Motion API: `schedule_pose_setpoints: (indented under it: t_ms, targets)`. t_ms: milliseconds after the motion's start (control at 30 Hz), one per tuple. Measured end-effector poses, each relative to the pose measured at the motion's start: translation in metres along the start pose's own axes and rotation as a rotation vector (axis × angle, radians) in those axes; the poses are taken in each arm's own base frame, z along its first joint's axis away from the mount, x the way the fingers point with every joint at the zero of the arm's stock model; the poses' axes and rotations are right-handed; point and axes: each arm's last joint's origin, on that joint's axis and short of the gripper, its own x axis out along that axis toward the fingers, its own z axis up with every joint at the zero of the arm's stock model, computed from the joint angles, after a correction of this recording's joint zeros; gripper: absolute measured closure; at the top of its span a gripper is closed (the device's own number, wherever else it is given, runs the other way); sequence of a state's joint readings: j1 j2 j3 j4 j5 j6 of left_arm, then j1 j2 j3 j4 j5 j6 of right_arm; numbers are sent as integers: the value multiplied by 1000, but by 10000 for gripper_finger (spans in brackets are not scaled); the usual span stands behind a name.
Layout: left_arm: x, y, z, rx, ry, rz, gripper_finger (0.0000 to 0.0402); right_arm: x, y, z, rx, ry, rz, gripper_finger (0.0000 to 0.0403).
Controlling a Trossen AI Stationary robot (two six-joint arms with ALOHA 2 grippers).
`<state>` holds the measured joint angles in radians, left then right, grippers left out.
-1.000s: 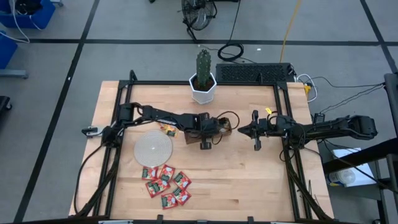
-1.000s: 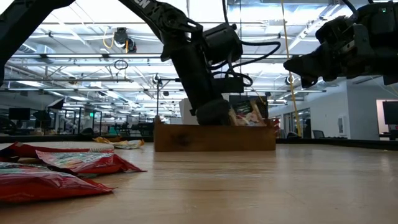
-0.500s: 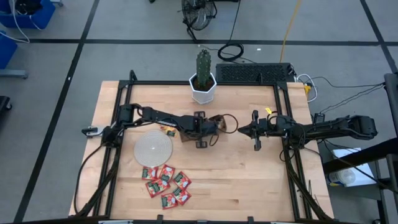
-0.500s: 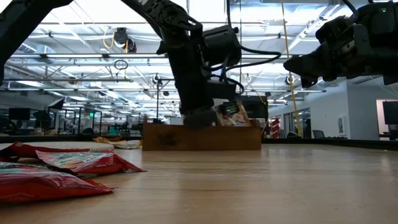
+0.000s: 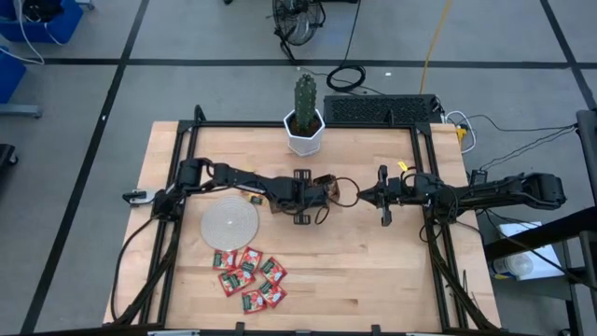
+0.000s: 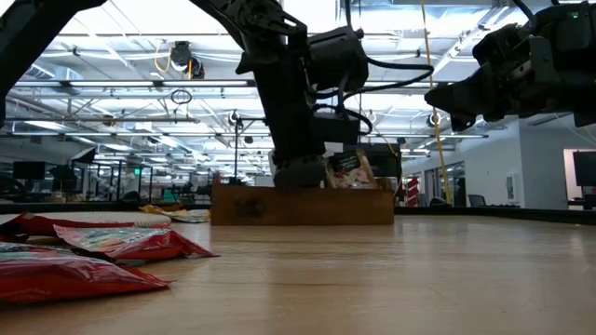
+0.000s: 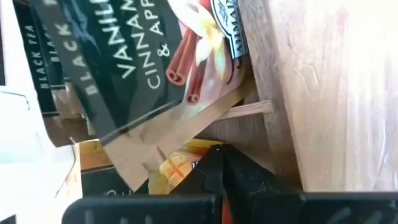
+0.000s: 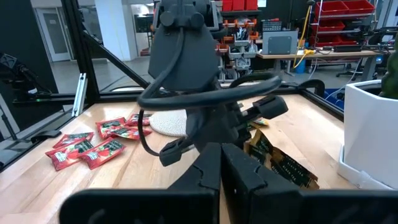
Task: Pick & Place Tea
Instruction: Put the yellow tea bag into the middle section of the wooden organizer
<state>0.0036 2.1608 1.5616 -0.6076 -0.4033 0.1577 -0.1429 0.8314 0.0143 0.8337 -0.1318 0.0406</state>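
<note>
**Left pincer down in the long brown wooden three-compartment tray (image 5: 317, 193), placing a sachet**

The left pincer (image 5: 312, 193) sits low over the tray, its jaws nearly together with an orange-yellow flat square tea sachet (image 7: 180, 167) just ahead of the tips; whether it grips that sachet I cannot tell. A dark green sachet with whitish print (image 7: 134, 68) leans in the same tray. To do this step well, I judge the jaws should part fully and lift straight up, so the tray does not slide. The red-and-green sachets (image 5: 248, 273) lie well apart from the tray, beside the round pale grey disc (image 5: 230, 225). The right pincer (image 5: 363, 196) waits just beside the tray, closed and empty.
</note>
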Motion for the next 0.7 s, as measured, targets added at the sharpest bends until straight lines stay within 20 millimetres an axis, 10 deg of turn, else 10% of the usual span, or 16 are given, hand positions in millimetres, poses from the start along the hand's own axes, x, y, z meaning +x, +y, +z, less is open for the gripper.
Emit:
schedule_pose_setpoints:
  t_ms: [433,700]
  targets:
    - [-33,2,4,59,-25,176,370,0,0,1,-1,-6,0,403]
    - [-88,27,-11,-46,1,171,368,0,0,0,0,1,0,403]
